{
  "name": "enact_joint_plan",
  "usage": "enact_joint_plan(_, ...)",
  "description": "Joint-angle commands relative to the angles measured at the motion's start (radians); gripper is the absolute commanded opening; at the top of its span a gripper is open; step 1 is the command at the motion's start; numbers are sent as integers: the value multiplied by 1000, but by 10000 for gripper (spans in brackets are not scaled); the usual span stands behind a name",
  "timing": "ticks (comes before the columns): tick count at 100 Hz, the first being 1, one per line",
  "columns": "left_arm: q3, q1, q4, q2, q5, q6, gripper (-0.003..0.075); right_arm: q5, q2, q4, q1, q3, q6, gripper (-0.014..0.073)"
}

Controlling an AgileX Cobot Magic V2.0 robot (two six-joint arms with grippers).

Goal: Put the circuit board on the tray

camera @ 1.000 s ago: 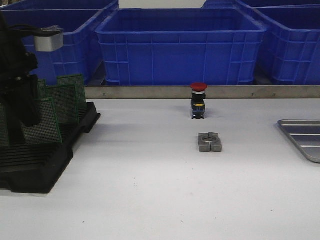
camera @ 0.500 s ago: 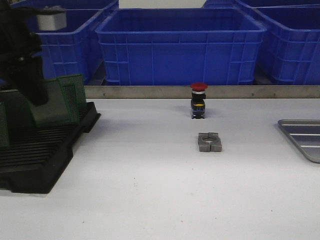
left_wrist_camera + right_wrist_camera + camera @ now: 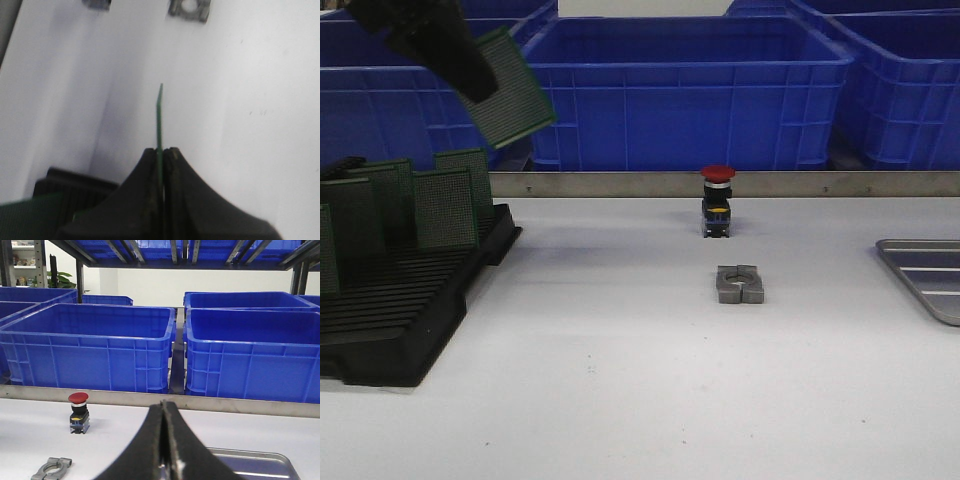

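On the white table, nearest in the front view, a black rack is seen at the lower left, with more green boards stood up in its slots. A grey metal clamp is found near the middle of the frame, and a red push button is seen just behind it. The tray is seen at the right edge, flat on the table and well apart from the rack. Up in the upper left of the frame, the circuit board is held tilted in the air by the left claw, high above the rack. In the left wrist view the board is seen edge-on, thin as a line, and the left claw is squeezed tight on its lower edge. The right claw is pressed closed with nothing in it. The board is probably light, stiff and easy to crack, so it is best gripped by a bare edge and set down gently. Blue bins are lined up farthest back.
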Motion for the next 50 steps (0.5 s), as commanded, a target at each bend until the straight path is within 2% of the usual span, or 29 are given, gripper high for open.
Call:
enact_joint_plan(1, -33, -57, -97, -81, 59, -17, -18, -84, -23, -13, 1, -13, -4, -69)
enact_joint_plan(29, -33, -257, -123, -82, 59, -17, -18, -84, -23, -13, 1, -13, -4, -69)
enact_joint_plan(50, -33, -342, -127, -62, 59, -17, -18, -86, -23, -13, 1, -13, -4, -69)
